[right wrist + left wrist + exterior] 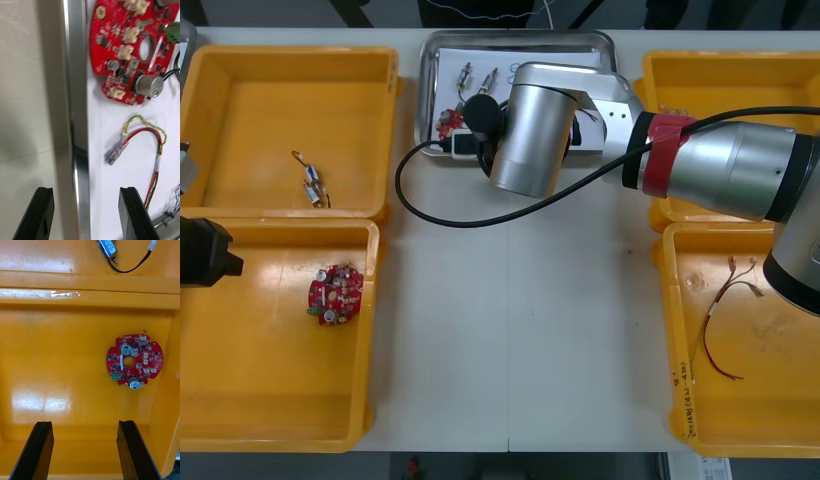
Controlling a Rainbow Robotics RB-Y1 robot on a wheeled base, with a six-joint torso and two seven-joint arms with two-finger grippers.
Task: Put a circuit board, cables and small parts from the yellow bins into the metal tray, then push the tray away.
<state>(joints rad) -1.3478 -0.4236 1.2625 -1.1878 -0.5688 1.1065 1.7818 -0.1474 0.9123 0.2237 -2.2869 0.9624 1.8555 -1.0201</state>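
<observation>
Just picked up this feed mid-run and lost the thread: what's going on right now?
The right gripper is open and straddles the metal tray's rim, one finger over the table and one inside the tray. The tray already holds a red circuit board, a red and yellow cable and small metal parts. The left gripper hangs open over the near left yellow bin, where a second circuit board lies. Neither gripper holds anything.
</observation>
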